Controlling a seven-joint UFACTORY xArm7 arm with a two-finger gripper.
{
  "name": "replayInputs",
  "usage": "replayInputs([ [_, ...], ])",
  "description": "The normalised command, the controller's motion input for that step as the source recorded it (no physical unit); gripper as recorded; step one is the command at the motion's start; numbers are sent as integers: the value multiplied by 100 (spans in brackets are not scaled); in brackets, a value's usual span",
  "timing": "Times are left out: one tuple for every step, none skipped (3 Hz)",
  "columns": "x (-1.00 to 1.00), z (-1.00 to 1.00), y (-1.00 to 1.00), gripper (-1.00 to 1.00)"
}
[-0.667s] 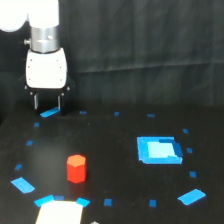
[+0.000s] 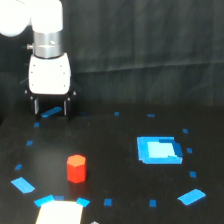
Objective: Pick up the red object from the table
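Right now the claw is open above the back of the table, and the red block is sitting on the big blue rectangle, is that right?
Not quite. The red block stands on bare black table, well toward the exterior view's left of the big blue rectangle, not on it. The exterior view shows this. The claw is indeed open, above the back of the table.

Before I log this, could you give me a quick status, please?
Gripper open, empty, above table. Red object upright, untouched, nearer camera. Nothing between.
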Motion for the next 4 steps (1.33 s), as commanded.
replayInputs([
  [30,6,-100,100],
  [82,-100,-100,100],
  [72,-100,-77,88],
  [56,11,-100,100],
])
